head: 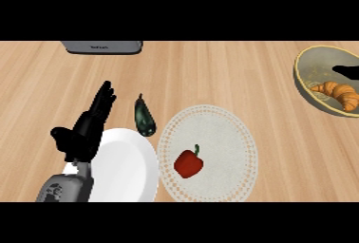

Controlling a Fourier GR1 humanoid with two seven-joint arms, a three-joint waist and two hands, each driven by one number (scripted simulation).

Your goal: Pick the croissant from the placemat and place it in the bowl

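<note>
Golden croissant (339, 93) already lies in the bowl (306, 64); my right hand (347, 71) shows only as a dark tip above, fingers unreadable. Pulling back carelessly, I could clip the rim. My left hand (88, 126) rests open, fingers straight.

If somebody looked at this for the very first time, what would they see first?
Probably the bright red pepper, lying on the round pale placemat in the middle of the wooden counter. Next, the golden croissant sitting in the bowl at the far right edge. On the left, the robot's black left hand stands open with its fingers up, beside a white plate and a dark eggplant.
</note>
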